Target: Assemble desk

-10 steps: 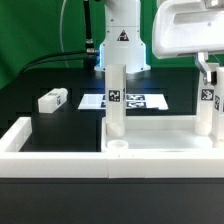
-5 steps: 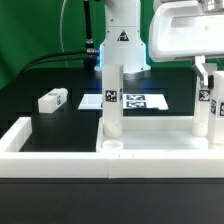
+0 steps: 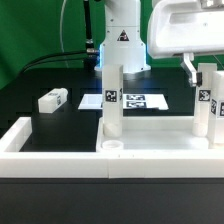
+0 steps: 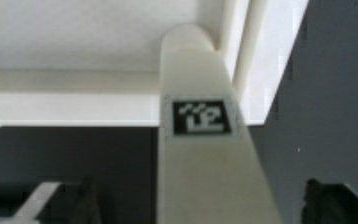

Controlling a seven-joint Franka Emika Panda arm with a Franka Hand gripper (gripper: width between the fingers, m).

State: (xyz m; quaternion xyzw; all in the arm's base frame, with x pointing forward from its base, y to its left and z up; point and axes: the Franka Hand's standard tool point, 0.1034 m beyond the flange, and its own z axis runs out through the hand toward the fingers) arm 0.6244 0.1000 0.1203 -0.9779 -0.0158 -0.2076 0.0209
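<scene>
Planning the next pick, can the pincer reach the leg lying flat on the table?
Probably yes: the lying leg sits alone on the table with nothing over it. The pincer, open around the upright leg beneath it, only has to lift clear.

Along the front edge of the surface [image 3: 60, 125] runs a low border wall [image 3: 50, 162], turning back at the front corner on the exterior view's left. The tabletop slab [image 3: 160, 143] lies just behind this wall, toward the right edge. The left leg post [image 3: 114, 100] stands upright on the slab's left back corner and the right leg post [image 3: 208, 105] at its right end. The tool [image 4: 197, 200] hangs over the right leg post, with its fingers [image 4: 60, 200] on either side and not touching it. The marker board [image 3: 140, 100] lies behind the slab. The loose leg post [image 3: 52, 99] lies flat near the left edge.
</scene>
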